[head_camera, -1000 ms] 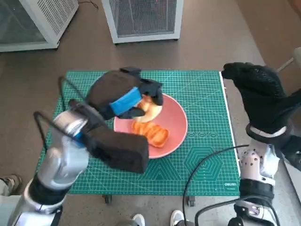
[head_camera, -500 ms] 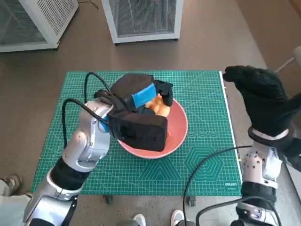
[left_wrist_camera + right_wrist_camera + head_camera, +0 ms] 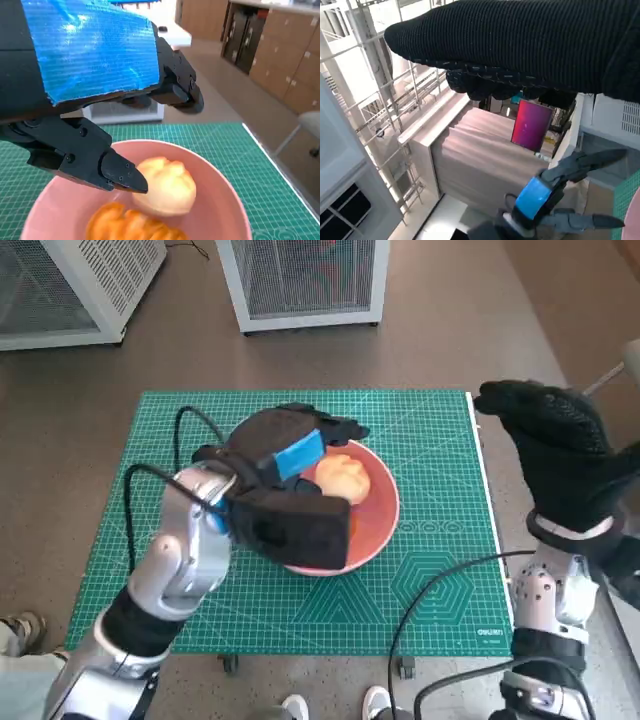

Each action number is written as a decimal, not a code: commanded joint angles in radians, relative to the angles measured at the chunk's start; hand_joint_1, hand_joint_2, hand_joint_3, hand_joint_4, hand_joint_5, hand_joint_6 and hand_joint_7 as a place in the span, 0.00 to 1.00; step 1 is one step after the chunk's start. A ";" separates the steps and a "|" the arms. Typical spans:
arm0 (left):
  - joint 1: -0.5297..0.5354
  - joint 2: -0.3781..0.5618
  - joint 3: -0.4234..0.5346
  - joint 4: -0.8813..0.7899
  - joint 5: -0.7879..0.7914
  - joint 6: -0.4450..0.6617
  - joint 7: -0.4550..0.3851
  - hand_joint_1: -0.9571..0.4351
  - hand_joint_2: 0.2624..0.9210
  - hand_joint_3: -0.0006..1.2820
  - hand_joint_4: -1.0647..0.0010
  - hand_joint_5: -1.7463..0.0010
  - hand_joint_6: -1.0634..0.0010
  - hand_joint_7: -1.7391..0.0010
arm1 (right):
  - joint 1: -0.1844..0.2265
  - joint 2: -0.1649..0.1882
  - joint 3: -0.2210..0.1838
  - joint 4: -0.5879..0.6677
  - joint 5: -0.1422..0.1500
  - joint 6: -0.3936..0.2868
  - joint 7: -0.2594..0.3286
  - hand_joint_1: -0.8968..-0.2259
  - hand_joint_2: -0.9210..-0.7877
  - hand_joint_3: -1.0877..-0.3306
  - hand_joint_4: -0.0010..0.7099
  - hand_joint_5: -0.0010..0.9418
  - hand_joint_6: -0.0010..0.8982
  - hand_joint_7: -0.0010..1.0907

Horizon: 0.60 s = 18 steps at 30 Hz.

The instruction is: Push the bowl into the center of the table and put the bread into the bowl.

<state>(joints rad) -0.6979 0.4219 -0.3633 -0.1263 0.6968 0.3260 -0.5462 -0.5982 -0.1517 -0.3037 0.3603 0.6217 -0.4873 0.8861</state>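
Note:
The pink bowl (image 3: pixel 385 518) sits near the middle of the green mat. A round pale bun (image 3: pixel 344 478) lies inside it, free of any hand. My left hand (image 3: pixel 290 445) hovers over the bowl's far left rim, fingers spread and holding nothing. My left forearm hides the near left part of the bowl. In the left wrist view, the bun (image 3: pixel 166 184) and an orange croissant (image 3: pixel 125 226) lie together in the bowl (image 3: pixel 222 202) below the left hand's black fingertips (image 3: pixel 125 180). My gloved right hand (image 3: pixel 555 452) is raised beside the table's right edge, empty.
The green cutting mat (image 3: pixel 440 575) covers the small table. Two white grilled units (image 3: pixel 300 280) (image 3: pixel 70 285) stand on the floor beyond it. A black cable (image 3: pixel 440 575) loops over the mat's near right corner. A person's shoes (image 3: pixel 335 705) show at the table's near edge.
The left hand carried the bun further over the bowl, let it go and drew back a little to the left. The bun now lies free. The right hand has barely moved.

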 commanded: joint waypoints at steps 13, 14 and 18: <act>0.219 -0.051 0.467 0.024 -0.585 -0.451 0.191 0.44 0.97 0.02 0.79 0.99 0.63 0.99 | 0.008 0.015 0.023 0.014 -0.043 -0.025 -0.055 0.59 0.00 0.71 0.37 0.00 0.41 0.00; 0.227 -0.060 0.488 0.033 -0.615 -0.480 0.202 0.42 0.98 0.03 0.78 0.99 0.62 0.99 | 0.003 0.016 0.025 0.016 -0.049 -0.027 -0.062 0.59 0.00 0.71 0.37 0.00 0.40 0.00; 0.257 -0.098 0.547 0.053 -0.725 -0.563 0.233 0.36 1.00 0.09 0.76 0.99 0.62 0.99 | -0.021 0.020 0.036 0.025 -0.075 -0.033 -0.094 0.59 0.00 0.71 0.36 0.00 0.40 0.00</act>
<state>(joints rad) -0.4695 0.3535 0.1433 -0.0912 0.0392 -0.1806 -0.3379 -0.6068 -0.1382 -0.2754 0.3682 0.5690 -0.5176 0.8164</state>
